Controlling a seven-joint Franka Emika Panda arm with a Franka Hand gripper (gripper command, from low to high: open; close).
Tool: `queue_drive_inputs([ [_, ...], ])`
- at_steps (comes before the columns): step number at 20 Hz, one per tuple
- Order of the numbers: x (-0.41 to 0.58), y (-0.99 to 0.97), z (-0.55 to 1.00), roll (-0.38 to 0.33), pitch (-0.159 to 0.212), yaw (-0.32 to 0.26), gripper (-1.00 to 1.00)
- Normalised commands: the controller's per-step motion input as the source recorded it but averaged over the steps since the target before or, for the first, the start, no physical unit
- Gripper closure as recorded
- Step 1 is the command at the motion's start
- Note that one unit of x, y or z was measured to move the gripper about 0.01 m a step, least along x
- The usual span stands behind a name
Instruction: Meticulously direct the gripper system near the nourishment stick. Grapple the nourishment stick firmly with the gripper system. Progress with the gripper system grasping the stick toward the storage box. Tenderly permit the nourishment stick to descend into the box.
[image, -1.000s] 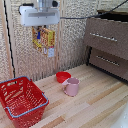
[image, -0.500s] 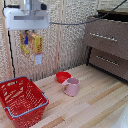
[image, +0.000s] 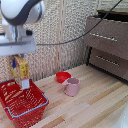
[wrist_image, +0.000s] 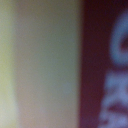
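My gripper system (image: 17, 59) hangs from the white arm at the exterior view's left, shut on the nourishment stick (image: 21, 71). The yellow-orange packet dangles upright from the fingers, its whitish end pointing down. It hangs above the storage box (image: 30, 111), a red lattice basket with a blue-grey rim, over the basket's far side. The packet's lower end is about level with the rim. The wrist view is filled by a blurred close-up of the stick (wrist_image: 45, 65), pale yellow beside dark red print.
A small red bowl (image: 62, 76) and a pink mug (image: 72, 87) stand on the wooden tabletop to the basket's right. A brown drawer cabinet (image: 107, 45) stands at the back right. A black cable runs across the wall behind.
The arm has carried the packet toward the exterior view's left and lower, from beside the basket to above its far side.
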Motion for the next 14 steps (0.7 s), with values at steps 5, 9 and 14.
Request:
queue_drive_inputs([
  [5,0.003,-0.01,-0.20,-0.079,-0.003,0.056,-1.00],
  [9,0.001,-0.05,0.19,-0.009,-0.028,0.051,-1.00],
  [14,0.102,-0.10,0.50,0.000,-0.006,0.082,-1.00],
])
